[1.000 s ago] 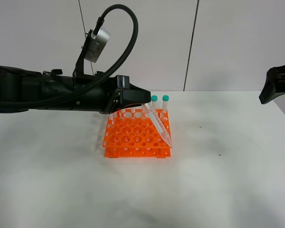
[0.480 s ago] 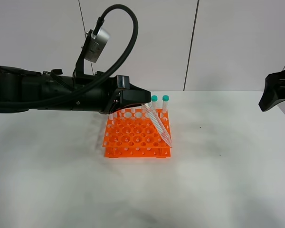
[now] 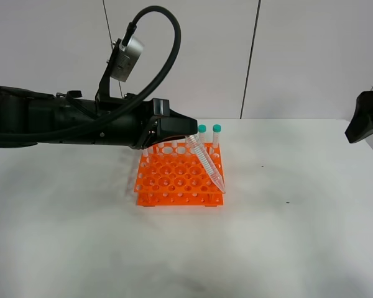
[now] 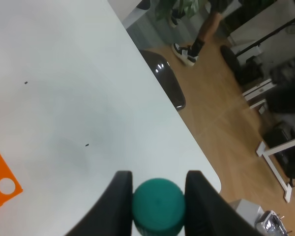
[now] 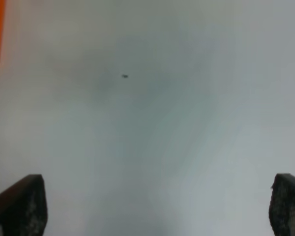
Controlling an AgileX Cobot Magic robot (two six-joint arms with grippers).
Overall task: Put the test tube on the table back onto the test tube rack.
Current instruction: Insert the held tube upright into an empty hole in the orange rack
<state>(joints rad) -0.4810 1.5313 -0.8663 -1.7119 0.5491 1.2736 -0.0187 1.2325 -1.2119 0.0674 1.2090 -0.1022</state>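
Observation:
My left gripper (image 3: 188, 135) is shut on the test tube (image 3: 206, 162) near its cap, above the back of the orange test tube rack (image 3: 180, 176). The tube hangs tilted, its conical tip low over the rack's front right corner. In the left wrist view the teal cap (image 4: 158, 206) sits squeezed between the two black fingers (image 4: 117, 204), with a corner of the rack (image 4: 0, 179) at the edge. Other capped tubes (image 3: 216, 135) stand in the rack's back row. My right gripper (image 5: 157, 206) is open and empty, high at the table's right edge (image 3: 368, 117).
The white table (image 3: 286, 236) spreads around the rack, with small dark specks (image 3: 287, 202) on it. In the left wrist view the table's rounded corner (image 4: 209, 172) gives way to a wooden floor with furniture and a person's legs (image 4: 196, 42).
My right arm has drawn back to the right and slightly up, towards the edge of the view. The left arm, the tube and the rack have not moved.

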